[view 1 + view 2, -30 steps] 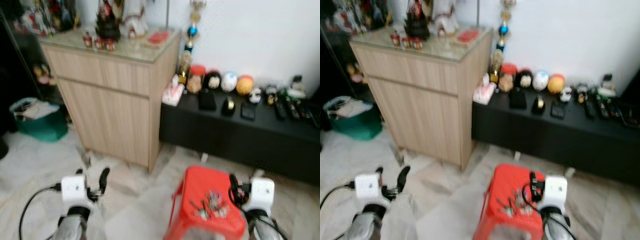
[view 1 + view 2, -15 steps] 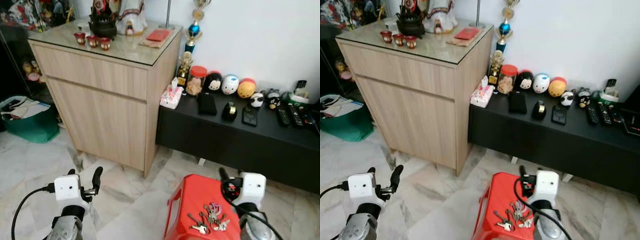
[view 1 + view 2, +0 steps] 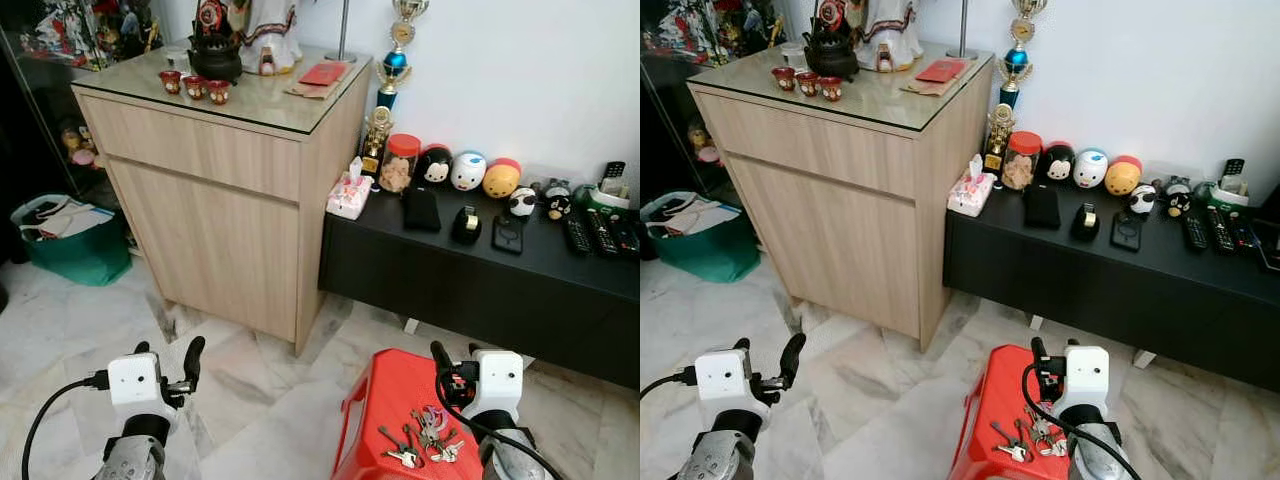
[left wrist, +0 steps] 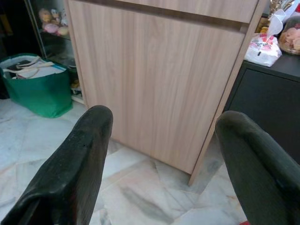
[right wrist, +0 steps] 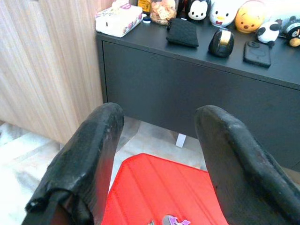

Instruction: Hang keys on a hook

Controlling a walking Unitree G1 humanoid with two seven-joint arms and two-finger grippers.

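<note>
Keys (image 3: pixel 425 436) lie loose on red stool (image 3: pixel 385 390), just below and beside right gripper (image 5: pixel 159 154). Fingers spread, empty, hovering above stool top, likely lined up for pick. Left gripper (image 4: pixel 161 154) also spread, empty, faces wood cabinet (image 3: pixel 215 235), idle. No hook visible. Versus 0.5 s ago: camera shifted slightly; keys unmoved on stool; right gripper still over them.

Glossy red plastic stool (image 3: pixel 390 400) just under the right gripper (image 5: pixel 157 154) carries metal keys (image 3: pixel 425 435). Ahead of the left gripper (image 4: pixel 164 159), a matt wood-grain cabinet (image 3: pixel 230 220) with a glass top stands on polished marble floor (image 3: pixel 260 400).
</note>
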